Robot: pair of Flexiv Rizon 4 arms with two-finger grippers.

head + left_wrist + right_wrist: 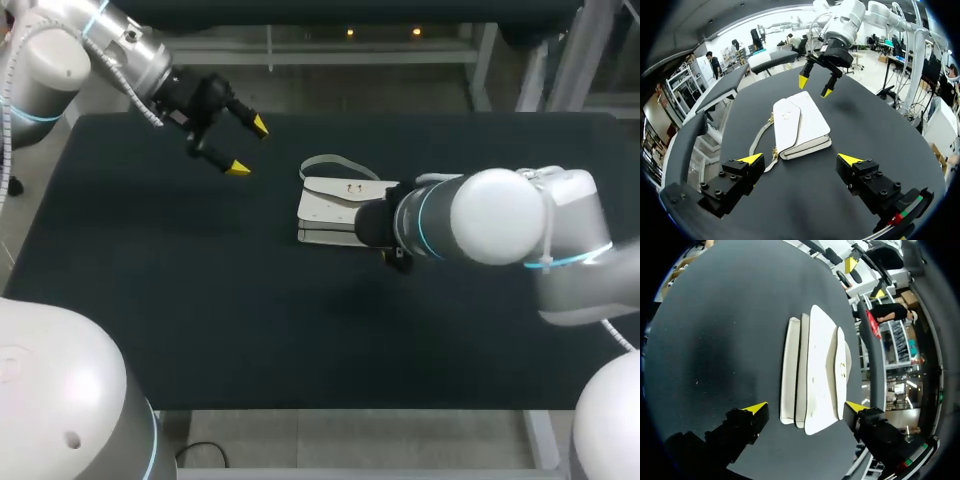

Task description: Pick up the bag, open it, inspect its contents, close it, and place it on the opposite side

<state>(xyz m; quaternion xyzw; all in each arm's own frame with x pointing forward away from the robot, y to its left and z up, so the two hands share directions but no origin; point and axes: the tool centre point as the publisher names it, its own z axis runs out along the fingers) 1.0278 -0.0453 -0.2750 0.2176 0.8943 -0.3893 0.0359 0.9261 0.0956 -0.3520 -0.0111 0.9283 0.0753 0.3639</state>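
White bag (pixel 335 210), flat on its side, near the middle of the black worktop (pixel 200 300); flap closed, thin strap (pixel 325 163) looped on the cloth at its 12 o'clock edge. Right arm (pixel 500 215) comes in from 3 o'clock and covers the bag's 3 o'clock end in the head view, hiding its own fingers there. In the right wrist view the right pincer (pixel 806 407) has its fingers wide apart, and the bag (pixel 815 365) runs lengthwise ahead from between the yellow tips. The left wrist view shows that pincer (pixel 815 86) hanging over the bag's far end, tips clear of it, nothing gripped. Left pincer (pixel 248 146) sits at about 10 o'clock from the bag, well apart from it, fingers also spread and empty. From its own camera, the bag (pixel 800 122) lies ahead of the open tips, strap (pixel 757 145) trailing toward one finger.
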